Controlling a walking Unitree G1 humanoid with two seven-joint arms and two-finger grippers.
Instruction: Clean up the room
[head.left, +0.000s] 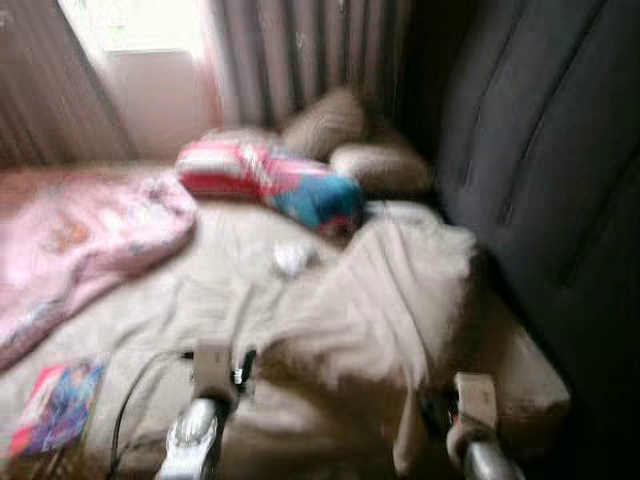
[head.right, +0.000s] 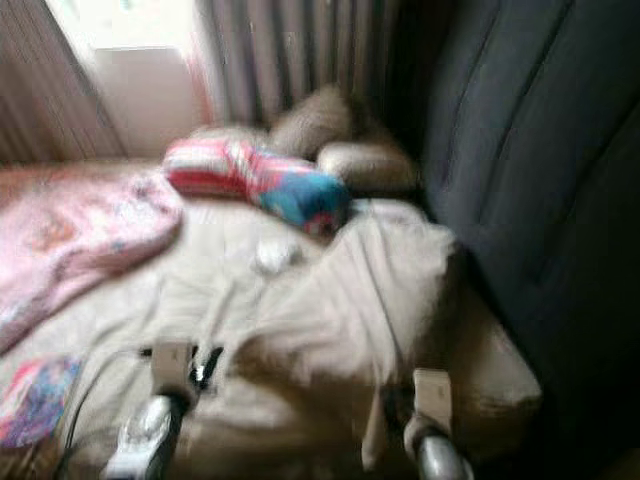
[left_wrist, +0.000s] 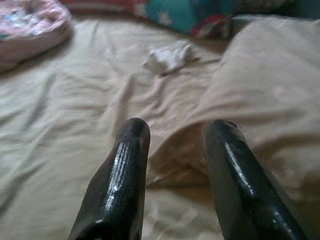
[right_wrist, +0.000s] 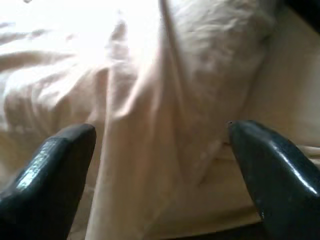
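Closest to me, bottom of the head view: my two arms poking up over the bed's near edge. Left claw (left_wrist: 172, 150) is bottom centre-left, fingers spread, nothing between them; the wrist cam looks past them at wrinkled beige sheet (head.left: 180, 300) w/ the corner of a beige pillow just ahead. Right claw (right_wrist: 160, 150) is bottom right, also spread wide & empty, hovering over a ridge of the beige pillow's cover near the mattress edge.

Left to right across the frame, all a bit blurred. Bottom left corner: a colourful flat item (head.left: 55, 405), pink/blue print, maybe a booklet or packet, can't tell which, lying on the sheet. A dark cable (head.left: 130, 395) curves beside it towards the left arm. Mid-left: a pink blanket (head.left: 80, 245) bunched up, draping off the left edge. Upper left: bright window (head.left: 150, 25) w/ curtains (head.left: 290, 60) either side.

Centre: a small white crumpled thing (head.left: 292, 258), cloth or tissue, sits on the sheet, well ahead of the left claw. Behind it, upper centre, a long cushion (head.left: 270, 180) striped red/white/pink w/ a blue end, lying across the bed. Behind that, two brown pillows (head.left: 350, 140) against the curtains.

Right of centre: a big beige pillow lies on the bed. Far right: a dark padded headboard (head.left: 540, 160) runs top to bottom.
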